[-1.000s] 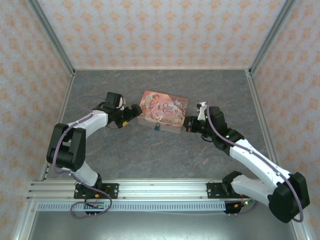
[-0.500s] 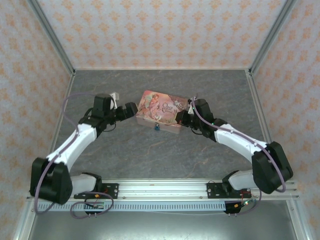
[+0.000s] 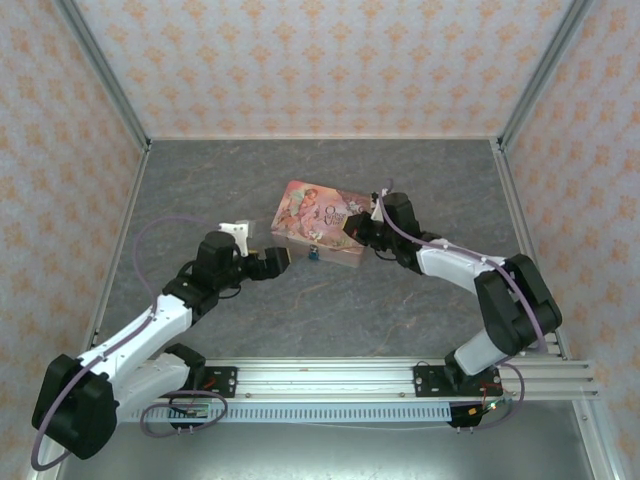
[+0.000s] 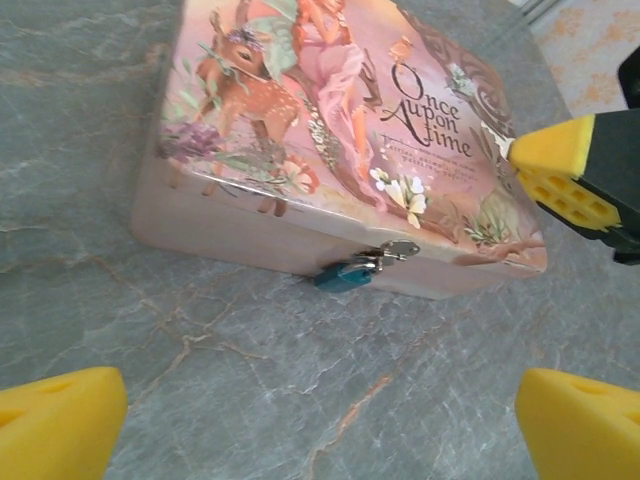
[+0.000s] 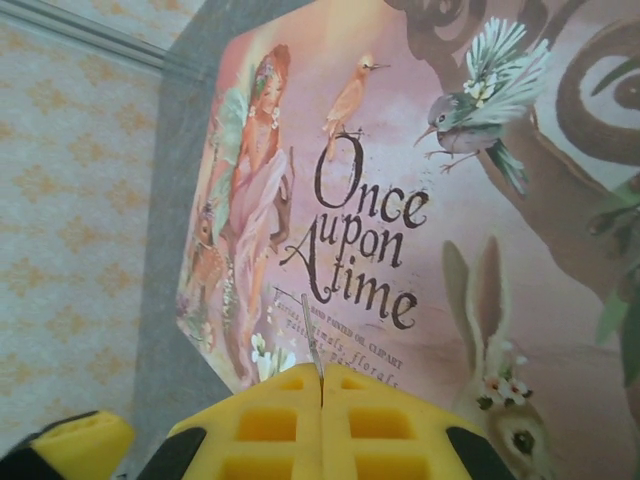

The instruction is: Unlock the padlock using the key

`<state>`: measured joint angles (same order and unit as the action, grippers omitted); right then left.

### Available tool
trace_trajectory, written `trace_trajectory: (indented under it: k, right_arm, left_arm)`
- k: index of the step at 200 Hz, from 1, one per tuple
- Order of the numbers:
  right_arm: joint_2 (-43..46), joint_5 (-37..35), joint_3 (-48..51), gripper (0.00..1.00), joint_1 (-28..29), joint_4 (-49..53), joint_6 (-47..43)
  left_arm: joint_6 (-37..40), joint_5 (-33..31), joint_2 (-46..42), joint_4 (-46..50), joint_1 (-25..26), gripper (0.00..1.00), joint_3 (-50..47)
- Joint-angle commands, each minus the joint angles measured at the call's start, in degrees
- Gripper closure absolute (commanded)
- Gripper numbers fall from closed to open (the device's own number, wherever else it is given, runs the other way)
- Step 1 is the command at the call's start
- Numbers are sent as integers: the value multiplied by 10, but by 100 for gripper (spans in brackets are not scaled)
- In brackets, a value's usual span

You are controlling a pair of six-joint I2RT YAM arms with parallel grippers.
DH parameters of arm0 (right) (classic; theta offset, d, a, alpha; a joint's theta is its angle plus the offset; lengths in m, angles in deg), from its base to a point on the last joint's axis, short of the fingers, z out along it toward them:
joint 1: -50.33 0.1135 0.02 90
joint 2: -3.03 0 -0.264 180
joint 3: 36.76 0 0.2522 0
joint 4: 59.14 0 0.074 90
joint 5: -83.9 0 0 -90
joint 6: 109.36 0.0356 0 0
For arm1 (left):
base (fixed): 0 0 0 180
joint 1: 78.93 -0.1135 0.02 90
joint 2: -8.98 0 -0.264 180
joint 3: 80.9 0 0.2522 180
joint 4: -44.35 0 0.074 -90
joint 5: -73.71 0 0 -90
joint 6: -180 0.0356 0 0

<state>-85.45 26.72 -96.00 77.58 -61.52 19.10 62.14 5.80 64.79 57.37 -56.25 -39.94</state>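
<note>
One left gripper [image 3: 276, 261], spread, at the single pink box's [image 3: 312, 210] 8 o'clock; one padlock [image 4: 343, 275] hangs from its 6 o'clock wall; one right gripper [image 3: 351, 226], at 3 o'clock over the lid, pinches one key [image 5: 317, 368]

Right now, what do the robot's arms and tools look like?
The left arm and right arm have white shells, black joints and a lilac cable looping along each. The left tool and right tool are black with yellow pads; the right one's show moulded square recesses.
</note>
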Motion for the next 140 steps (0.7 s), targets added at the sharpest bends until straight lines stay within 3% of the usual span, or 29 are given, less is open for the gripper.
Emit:
trace_trajectory:
  k: [1, 75, 140]
  right_arm:
    - [-14, 25, 13, 100, -4, -50, 8]
    - [-34, 15, 63, 100, -4, -72, -16]
    - [-44, 14, 68, 100, -4, -60, -33]
  left_arm:
    - [-17, 31, 11, -76, 1, 0, -23]
    - [-21, 95, 84, -175, 1, 0, -38]
    - [13, 130, 207, -266, 7, 16, -15]
